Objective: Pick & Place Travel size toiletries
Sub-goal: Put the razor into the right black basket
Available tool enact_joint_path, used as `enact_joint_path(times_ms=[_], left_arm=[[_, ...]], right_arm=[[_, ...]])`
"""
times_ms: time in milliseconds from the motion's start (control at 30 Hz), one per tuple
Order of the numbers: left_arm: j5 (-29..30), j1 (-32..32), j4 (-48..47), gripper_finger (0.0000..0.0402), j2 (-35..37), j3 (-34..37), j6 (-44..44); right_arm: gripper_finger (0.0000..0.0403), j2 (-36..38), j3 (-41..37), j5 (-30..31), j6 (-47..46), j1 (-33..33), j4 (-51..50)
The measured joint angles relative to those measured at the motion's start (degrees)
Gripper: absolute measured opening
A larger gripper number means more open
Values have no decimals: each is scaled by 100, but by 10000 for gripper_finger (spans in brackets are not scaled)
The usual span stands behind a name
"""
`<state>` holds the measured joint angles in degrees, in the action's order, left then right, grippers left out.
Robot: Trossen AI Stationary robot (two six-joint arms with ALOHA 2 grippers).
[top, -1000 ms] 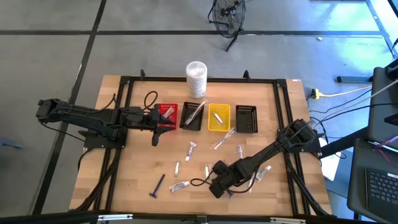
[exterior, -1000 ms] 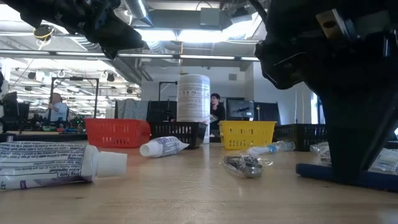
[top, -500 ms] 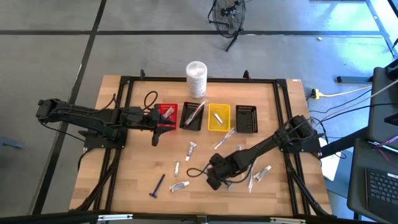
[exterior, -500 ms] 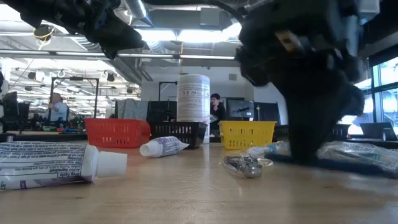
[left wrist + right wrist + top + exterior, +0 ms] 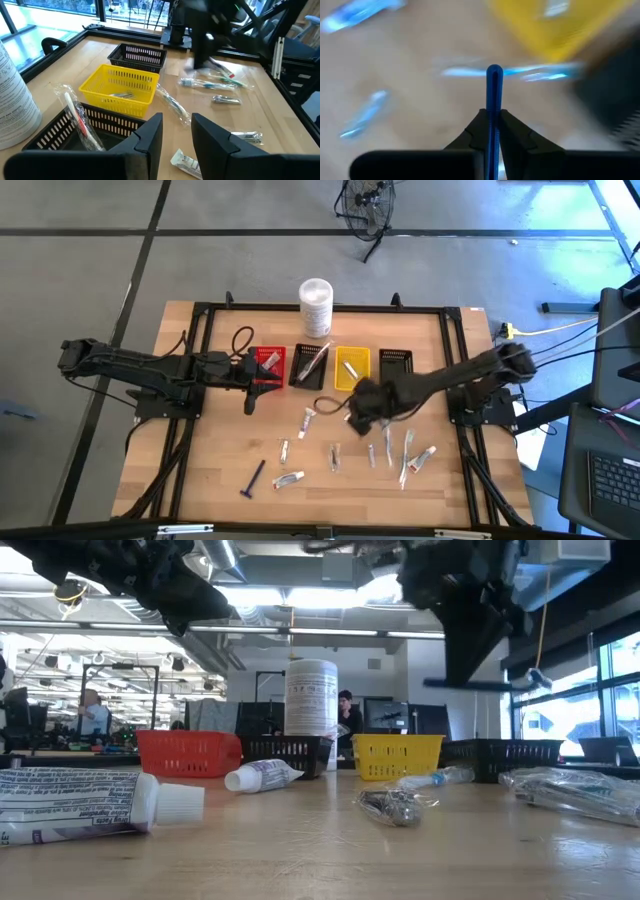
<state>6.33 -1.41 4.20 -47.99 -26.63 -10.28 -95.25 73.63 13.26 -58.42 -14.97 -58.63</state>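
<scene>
The landmark is the yellow basket [image 5: 351, 368], third in the row of four.

Nearest, well in front of that basket, toiletries lie loose on the table [image 5: 450, 340]: a blue razor [image 5: 253, 479] far to the front left, a tube [image 5: 289, 478] beside it, more tubes and wrapped toothbrushes to the front and front right.

Closer in, the right gripper [image 5: 493, 134] hangs in the air just in front of the yellow basket's right corner. Its fingers [image 5: 515, 132] are clamped on the handle of a second blue razor [image 5: 494, 95], which sticks straight out ahead between them. In the low view it shows as a dark bar high above the table, roughly level.

The step in hand looks like carrying this razor to a basket. To do it well, the grip should stay firm until the razor is fully over the chosen compartment, since the thin handle could pivot. Which basket is meant cannot be told; the yellow one already holds a small wrapped piece, and the black basket [image 5: 396, 370] lies just right of it. The razor is long against the basket's width, so lining it up with the basket's long side and lowering before release would keep it off the rim.

Left of the yellow basket, past the other black basket [image 5: 309, 366], the left gripper [image 5: 175, 137] waits over the red basket [image 5: 267, 363], fingers parted, holding nothing.
</scene>
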Motion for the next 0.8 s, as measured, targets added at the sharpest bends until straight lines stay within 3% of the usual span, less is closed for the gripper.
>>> enact_joint_path(times_ms=[300,500,800], left_arm=[[-47,-2,31,98,0,0,-9],[-153,-2,30,98,0,0,-156],[-153,-2,29,98,0,0,-118]], right_arm=[[32,657,4,1201,346,1003,-1333],[27,582,-98,1243,630,1429,-1330],[27,609,-1365,1084,652,1847,-478]])
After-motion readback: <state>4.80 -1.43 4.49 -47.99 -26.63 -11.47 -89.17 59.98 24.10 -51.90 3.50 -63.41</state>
